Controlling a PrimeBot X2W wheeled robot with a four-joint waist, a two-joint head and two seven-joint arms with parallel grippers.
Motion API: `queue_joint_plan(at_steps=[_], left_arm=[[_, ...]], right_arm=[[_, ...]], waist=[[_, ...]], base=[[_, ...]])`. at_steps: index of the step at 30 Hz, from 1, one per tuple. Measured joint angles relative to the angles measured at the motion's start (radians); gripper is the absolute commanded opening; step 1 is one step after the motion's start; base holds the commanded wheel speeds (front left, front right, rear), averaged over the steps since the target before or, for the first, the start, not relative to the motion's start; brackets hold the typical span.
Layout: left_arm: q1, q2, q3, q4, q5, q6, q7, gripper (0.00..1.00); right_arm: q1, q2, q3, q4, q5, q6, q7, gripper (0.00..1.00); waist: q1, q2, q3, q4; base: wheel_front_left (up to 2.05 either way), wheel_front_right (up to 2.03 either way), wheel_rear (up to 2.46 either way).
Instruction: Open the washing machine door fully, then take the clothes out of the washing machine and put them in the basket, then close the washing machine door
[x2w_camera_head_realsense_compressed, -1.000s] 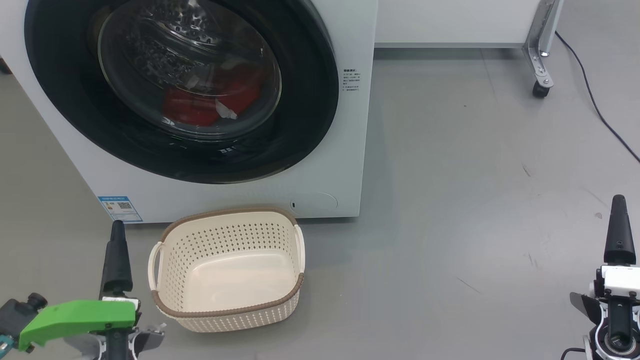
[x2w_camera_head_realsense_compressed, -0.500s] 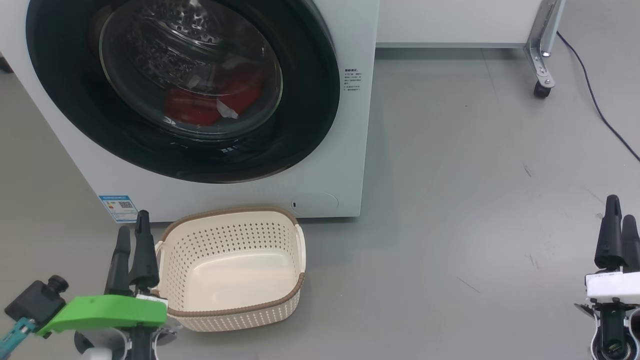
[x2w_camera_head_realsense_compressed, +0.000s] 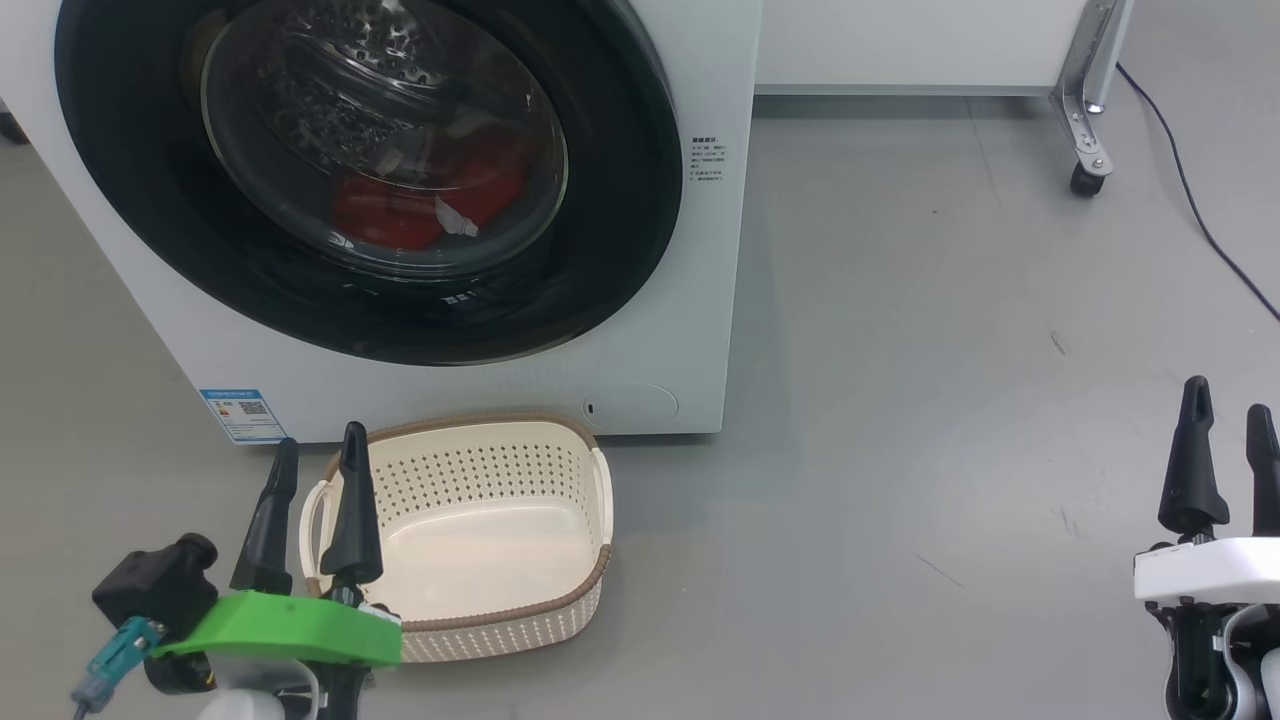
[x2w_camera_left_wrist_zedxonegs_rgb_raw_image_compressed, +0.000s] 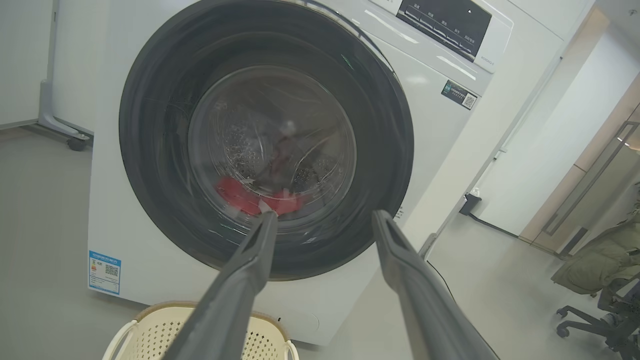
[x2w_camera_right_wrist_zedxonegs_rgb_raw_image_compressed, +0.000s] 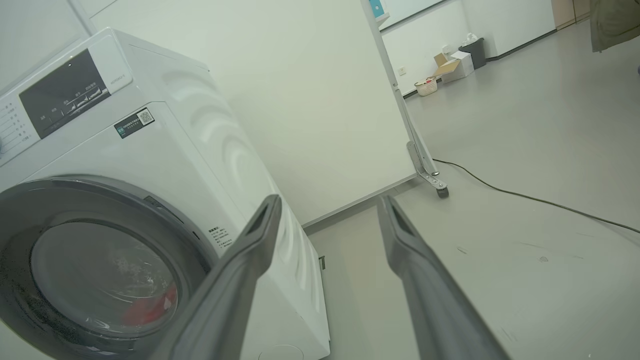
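the large round glossy black washing machine door (x2w_camera_head_realsense_compressed: 620, 200) sits shut on the big white front-loading washing machine (x2w_camera_head_realsense_compressed: 705, 300), with the bright red clothes with white trim (x2w_camera_head_realsense_compressed: 400, 212) lying low inside, behind its clear glass bowl (x2w_camera_head_realsense_compressed: 300, 90). the left tool (x2w_camera_head_realsense_compressed: 318, 440), its two dark fingers apart and empty, hangs at the left end of the small cream perforated plastic basket (x2w_camera_head_realsense_compressed: 520, 632) and points up and forward at the door's lower half, plainly the nearer arm. the right tool (x2w_camera_head_realsense_compressed: 1228, 398), also spread and holding nothing, stands well apart over bare grey floor (x2w_camera_head_realsense_compressed: 900, 400) to the machine's right. opening comes first, likely from the door's right rim, where a small recess (x2w_camera_right_wrist_zedxonegs_rgb_raw_image_compressed: 152, 202) shows. the empty basket stands just before the machine's base and looks low enough for the door to pass over; free room lies rightward.
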Motion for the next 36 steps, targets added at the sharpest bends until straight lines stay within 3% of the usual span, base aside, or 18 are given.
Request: queue_joint_plan(at_steps=[14,36], left_arm=[[0.0,0.0,-0.057,0.049,0.302,0.068,-0.034,1.0],[0.0,0.0,-0.095,0.18,0.331,0.11,-0.032,1.0]], right_arm=[[0.016,-0.008,0.051,-0.01,-0.22,-0.058,-0.021,1.0],[0.037,-0.007,0.11,0.071,-0.238,-0.067,0.036,1.0]], waist=[[0.0,0.0,-0.003,0.0],[0.0,0.0,-0.001,-0.009]], base=[[0.0,0.0,0.0],[0.0,0.0,0.0]])
